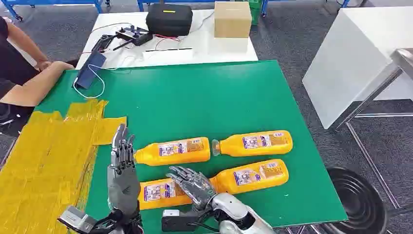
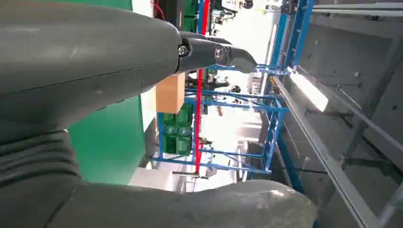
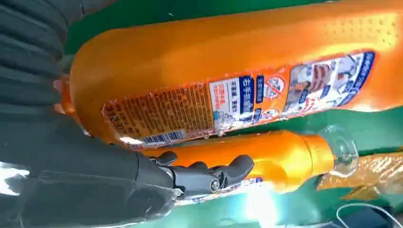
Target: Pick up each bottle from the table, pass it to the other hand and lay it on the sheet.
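Four orange bottles lie on the green table [image 1: 204, 92]. One [image 1: 173, 150] lies mid-left, one [image 1: 253, 143] to its right, one [image 1: 251, 176] nearer the front. The fourth [image 1: 156, 191] lies at the front, partly under my right hand [image 1: 192, 184], whose fingers spread over its body without closing. In the right wrist view that bottle [image 3: 228, 71] is very close, with the capped bottle [image 3: 266, 156] beyond my fingers [image 3: 209, 175]. My left hand [image 1: 122, 168] stands upright and empty beside the front bottle, fingers straight. The yellow sheet [image 1: 44, 156] covers the table's left part.
A person's arm [image 1: 29, 85] rests at the table's far left corner. A blue device [image 1: 90, 70] with a white cable lies near it. Behind stand a black case [image 1: 169, 19] and a cardboard box [image 1: 233, 18]. A white table [image 1: 360, 48] is at the right.
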You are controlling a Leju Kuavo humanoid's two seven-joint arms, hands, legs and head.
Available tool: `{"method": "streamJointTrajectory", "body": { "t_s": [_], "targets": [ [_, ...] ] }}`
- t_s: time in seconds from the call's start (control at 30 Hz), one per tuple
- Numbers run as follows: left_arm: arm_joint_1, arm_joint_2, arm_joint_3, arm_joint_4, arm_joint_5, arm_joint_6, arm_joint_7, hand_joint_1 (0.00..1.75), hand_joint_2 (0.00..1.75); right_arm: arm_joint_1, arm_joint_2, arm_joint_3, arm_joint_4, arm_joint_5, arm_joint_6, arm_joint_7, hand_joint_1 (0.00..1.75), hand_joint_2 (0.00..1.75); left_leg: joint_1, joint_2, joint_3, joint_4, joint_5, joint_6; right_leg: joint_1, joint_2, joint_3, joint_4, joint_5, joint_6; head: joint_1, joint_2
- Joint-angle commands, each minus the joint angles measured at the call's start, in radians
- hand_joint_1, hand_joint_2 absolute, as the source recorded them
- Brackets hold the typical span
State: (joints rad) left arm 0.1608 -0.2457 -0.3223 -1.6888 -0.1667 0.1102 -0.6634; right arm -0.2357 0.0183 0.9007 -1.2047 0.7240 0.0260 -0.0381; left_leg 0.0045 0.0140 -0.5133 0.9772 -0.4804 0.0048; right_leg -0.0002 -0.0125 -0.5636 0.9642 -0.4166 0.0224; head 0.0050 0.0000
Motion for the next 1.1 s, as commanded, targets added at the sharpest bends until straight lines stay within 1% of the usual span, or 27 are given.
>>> {"method": "streamJointTrajectory", "body": {
  "t_s": [0.03,0.07,0.1,0.13,0.17,0.27,0.3,0.33,0.47,0.53,0.7,0.77,0.8,0.87,0.9,0.93,1.0,1.07,1.1],
  "targets": [
    [-0.042,-0.004,0.019,0.076,0.001,-0.009,-0.035,0.00,0.00,-0.139,0.022,0.143,0.241,-0.020,0.062,0.027,0.00,1.75,0.000,0.001,0.002,-0.001,0.000,0.000,0.000,0.002,0.001,-0.001,0.001,0.000,0.000,0.000],
    [-0.046,-0.004,0.017,0.081,0.001,-0.008,-0.035,0.00,0.00,-0.151,0.024,0.158,0.266,-0.023,0.070,0.028,0.02,1.75,0.000,0.001,0.003,-0.001,0.000,0.000,0.000,0.003,0.002,-0.001,0.001,0.000,0.000,0.000],
    [-0.050,-0.003,0.014,0.084,0.001,-0.005,-0.035,0.00,0.00,-0.162,0.028,0.171,0.295,-0.032,0.079,0.027,0.24,1.75,0.000,0.000,0.003,-0.001,0.000,0.000,0.000,0.002,0.002,-0.001,0.001,0.000,0.000,0.000],
    [-0.053,-0.002,0.013,0.085,0.001,-0.004,-0.035,0.00,0.00,-0.169,0.031,0.179,0.308,-0.033,0.083,0.027,0.79,1.75,0.000,0.000,0.003,-0.002,0.000,0.000,0.000,0.001,0.003,-0.002,0.001,0.000,0.000,0.000],
    [-0.053,-0.002,0.014,0.086,0.004,-0.003,-0.035,0.00,0.00,-0.173,0.033,0.183,0.317,-0.033,0.081,0.027,1.45,1.75,0.000,0.000,0.003,-0.001,0.000,0.000,0.000,0.001,0.002,-0.001,0.000,0.000,0.000,0.000],
    [-0.053,-0.003,0.016,0.084,0.007,-0.001,-0.035,0.00,0.00,-0.177,0.037,0.186,0.324,-0.040,0.084,0.023,1.47,1.75,0.000,-0.001,0.004,-0.002,0.000,0.000,0.000,0.001,0.003,-0.002,0.001,0.000,0.000,0.000],
    [-0.052,-0.003,0.017,0.084,0.007,0.000,-0.035,0.00,0.00,-0.178,0.040,0.187,0.322,-0.041,0.084,0.023,1.64,1.75,0.000,0.000,0.005,-0.001,0.000,-0.001,0.000,0.001,0.003,-0.001,0.000,0.000,0.000,0.000],
    [-0.052,-0.005,0.019,0.082,0.012,0.003,-0.035,0.00,0.00,-0.182,0.041,0.189,0.323,-0.051,0.098,0.021,1.75,1.75,0.001,-0.001,0.005,-0.001,0.000,-0.001,0.000,0.001,0.004,-0.001,0.001,0.000,0.000,0.000],
    [-0.053,-0.005,0.024,0.075,0.026,0.038,-0.035,0.00,0.00,-0.197,0.039,0.217,0.340,-0.075,0.110,0.027,1.75,1.75,0.001,-0.002,0.005,-0.001,0.001,-0.001,0.001,0.000,0.004,-0.001,0.001,0.000,0.000,0.000],
    [-0.050,-0.017,0.043,0.068,0.031,0.073,-0.035,0.00,0.00,-0.194,0.036,0.219,0.348,-0.083,0.107,0.031,1.75,1.75,0.000,-0.001,0.007,-0.001,0.001,0.000,0.000,0.000,0.006,-0.001,0.001,0.000,0.000,0.000],
    [-0.049,-0.018,0.047,0.067,0.034,0.082,-0.035,0.00,0.00,-0.192,0.034,0.220,0.350,-0.085,0.106,0.031,1.75,1.75,0.001,-0.002,0.009,-0.002,0.001,-0.001,0.001,0.000,0.007,-0.002,0.001,0.000,0.000,0.000],
    [-0.039,-0.052,0.092,0.063,0.027,0.204,-0.035,0.00,0.00,-0.181,0.030,0.213,0.347,-0.096,0.092,0.045,1.75,1.75,0.001,-0.002,0.009,-0.002,0.001,-0.001,0.001,0.000,0.008,-0.002,0.001,0.000,0.000,0.000],
    [-0.033,-0.076,0.129,0.038,0.020,0.314,-0.035,0.00,0.00,-0.164,0.023,0.203,0.342,-0.102,0.074,0.055,1.75,1.75,0.000,-0.001,0.010,-0.001,0.001,0.000,0.000,0.000,0.009,-0.002,0.000,0.000,0.000,0.000],
    [-0.028,-0.066,0.162,-0.055,0.079,0.541,-0.035,0.00,0.00,-0.139,0.016,0.193,0.326,-0.115,0.040,0.065,1.75,1.75,0.001,-0.002,0.009,-0.001,0.001,-0.001,0.001,0.000,0.008,-0.002,0.001,0.000,0.000,0.000],
    [-0.021,-0.072,0.195,-0.098,0.076,0.588,-0.035,0.00,0.00,-0.134,0.018,0.189,0.322,-0.124,0.029,0.066,1.75,1.75,0.001,-0.002,0.010,-0.001,0.001,-0.001,0.001,-0.001,0.009,-0.002,0.000,0.000,0.000,0.000],
    [-0.010,-0.103,0.268,-0.141,0.070,0.588,-0.035,0.00,0.00,-0.126,0.025,0.180,0.317,-0.140,0.015,0.067,1.75,1.75,0.001,-0.002,0.009,0.000,0.001,-0.001,0.001,0.000,0.008,-0.001,0.001,0.000,0.000,0.000],
    [0.001,-0.103,0.333,-0.173,0.099,0.588,-0.035,0.00,0.00,-0.105,0.034,0.152,0.297,-0.167,-0.014,0.067,1.75,1.75,0.001,0.000,0.009,0.000,0.000,-0.001,0.001,0.002,0.007,-0.001,0.001,0.000,0.000,0.000],
    [0.004,-0.103,0.379,-0.186,0.091,0.588,-0.035,0.00,0.00,-0.086,0.037,0.129,0.269,-0.186,-0.039,0.062,1.75,1.75,0.001,-0.002,0.009,-0.001,0.000,-0.001,0.001,0.000,0.008,-0.001,0.000,0.000,0.000,0.000],
    [0.004,-0.103,0.379,-0.186,0.091,0.588,-0.035,0.00,0.00,-0.086,0.037,0.129,0.269,-0.186,-0.039,0.062,1.75,1.75,0.001,-0.001,0.011,-0.001,0.000,-0.001,0.001,0.001,0.009,-0.002,0.000,0.000,0.000,0.000]
  ]
}}
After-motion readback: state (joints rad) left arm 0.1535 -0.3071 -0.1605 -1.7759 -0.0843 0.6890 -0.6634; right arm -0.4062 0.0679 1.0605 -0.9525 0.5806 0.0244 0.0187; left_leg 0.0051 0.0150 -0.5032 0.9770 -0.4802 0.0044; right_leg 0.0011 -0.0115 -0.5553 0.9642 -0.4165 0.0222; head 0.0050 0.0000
